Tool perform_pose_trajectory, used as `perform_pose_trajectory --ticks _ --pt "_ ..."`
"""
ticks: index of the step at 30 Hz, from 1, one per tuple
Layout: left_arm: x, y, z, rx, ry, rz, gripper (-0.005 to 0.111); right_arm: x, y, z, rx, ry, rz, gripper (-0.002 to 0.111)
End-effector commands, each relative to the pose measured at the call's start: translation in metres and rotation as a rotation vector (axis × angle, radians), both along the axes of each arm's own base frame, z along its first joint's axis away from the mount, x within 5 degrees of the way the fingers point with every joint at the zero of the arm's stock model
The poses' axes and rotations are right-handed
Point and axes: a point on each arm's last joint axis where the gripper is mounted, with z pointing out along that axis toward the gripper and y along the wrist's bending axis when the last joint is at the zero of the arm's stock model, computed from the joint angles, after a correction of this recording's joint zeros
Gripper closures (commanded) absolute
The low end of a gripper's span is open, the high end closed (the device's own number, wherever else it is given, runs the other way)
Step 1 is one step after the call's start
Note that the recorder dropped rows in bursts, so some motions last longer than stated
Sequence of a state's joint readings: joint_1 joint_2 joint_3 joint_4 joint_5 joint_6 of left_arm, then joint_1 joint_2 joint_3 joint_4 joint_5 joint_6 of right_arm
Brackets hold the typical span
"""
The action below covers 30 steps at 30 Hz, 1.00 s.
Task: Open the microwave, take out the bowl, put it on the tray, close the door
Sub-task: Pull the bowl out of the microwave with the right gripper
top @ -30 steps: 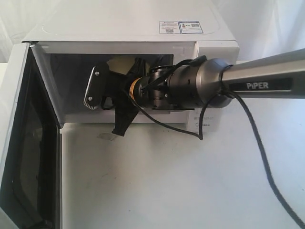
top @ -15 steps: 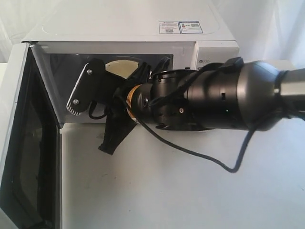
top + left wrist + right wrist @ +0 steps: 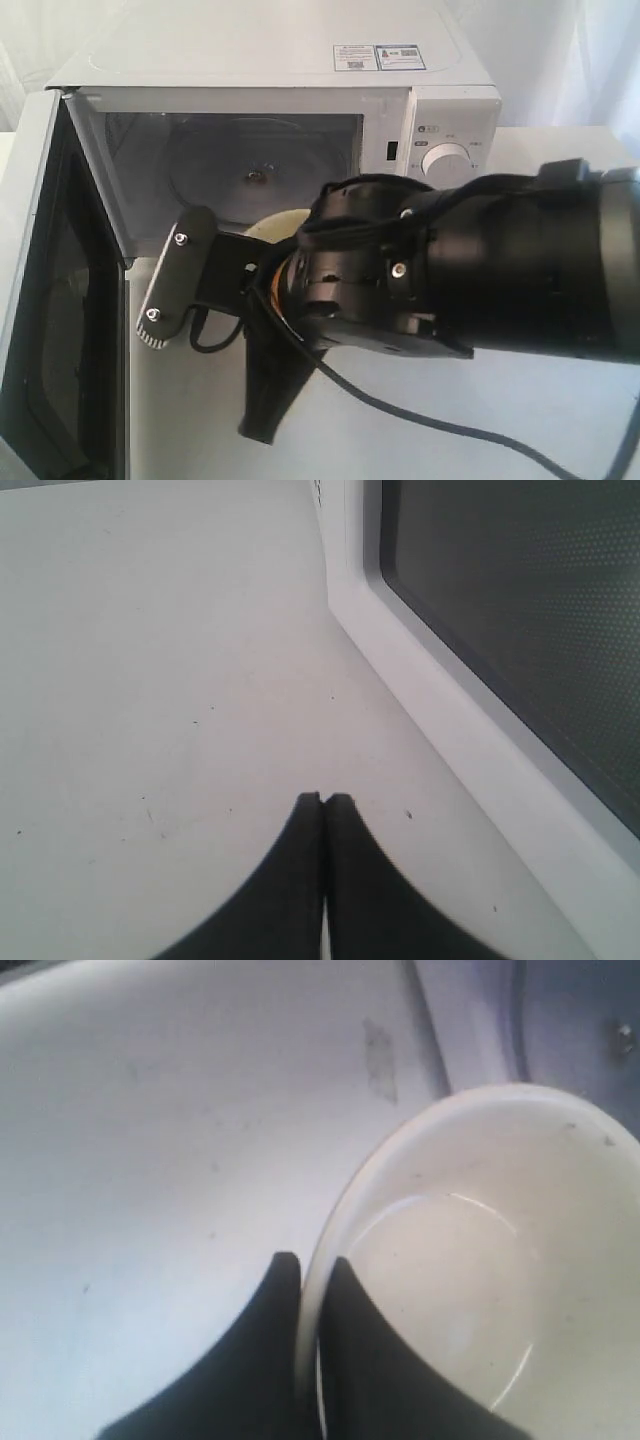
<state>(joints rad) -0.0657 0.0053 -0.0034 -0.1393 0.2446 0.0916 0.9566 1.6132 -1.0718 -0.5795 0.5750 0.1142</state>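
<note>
**Item 1.** Door (image 3: 50,300): hangs wide open at the far left, its dark window nearly edge-on to us.

**Item 2.** Left gripper (image 3: 322,800): low over the bare table (image 3: 150,660), just beside the door. Its fingers are pressed together and hold nothing.

**Item 3.** Microwave (image 3: 270,50): cavity exposed, glass turntable (image 3: 250,175) bare.

**Item 4.** Bowl (image 3: 480,1260): cream and empty, outside the cavity, in the air just in front of the opening.

**Item 5.** Right gripper (image 3: 310,1260): fingers clamped on the bowl's rim, one inside and one outside.

**Item 6.** Dial (image 3: 450,160): on the control panel, showing above the right arm.

**Step in hand, as we judge it:** carrying the bowl out toward the tray. We see no tray in any view. The next move calls for reaching the tray, keeping the bowl level and lowering it before release. Closing the door comes last.
</note>
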Motion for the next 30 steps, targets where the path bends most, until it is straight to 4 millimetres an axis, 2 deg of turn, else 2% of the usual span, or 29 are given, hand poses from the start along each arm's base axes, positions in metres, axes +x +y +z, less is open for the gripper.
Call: perform_pose_trajectory --ticks 1,5,8,10,13,19,23,30 --pt "0.000 0.000 -0.001 -0.006 0.001 0.000 0.107 -0.018 -0.025 0.011 -0.157 0.126 -0.037 0.108" --pt "0.000 0.000 -0.001 -0.006 0.001 0.000 0.107 -0.023 -0.056 0.021 -0.173 0.153 -0.191 0.108" --pt "0.000 0.000 -0.001 -0.006 0.001 0.000 0.107 -0.020 -0.092 0.021 -0.112 0.134 -0.390 0.108" --pt "0.000 0.000 -0.001 -0.006 0.001 0.000 0.107 -0.019 -0.115 0.011 -0.086 0.155 -0.496 0.108" --pt "0.000 0.000 -0.001 -0.006 0.001 0.000 0.107 -0.018 -0.133 -0.002 -0.093 0.177 -0.570 0.108" --pt "0.000 0.000 -0.001 -0.006 0.001 0.000 0.107 -0.011 -0.149 -0.024 0.001 0.179 -0.623 0.108" --pt "0.000 0.000 -0.001 -0.006 0.001 0.000 0.107 -0.008 -0.157 -0.036 -0.015 0.200 -0.656 0.108" --pt "0.000 0.000 -0.001 -0.006 0.001 0.000 0.107 -0.004 -0.155 -0.060 -0.023 0.233 -0.638 0.108"
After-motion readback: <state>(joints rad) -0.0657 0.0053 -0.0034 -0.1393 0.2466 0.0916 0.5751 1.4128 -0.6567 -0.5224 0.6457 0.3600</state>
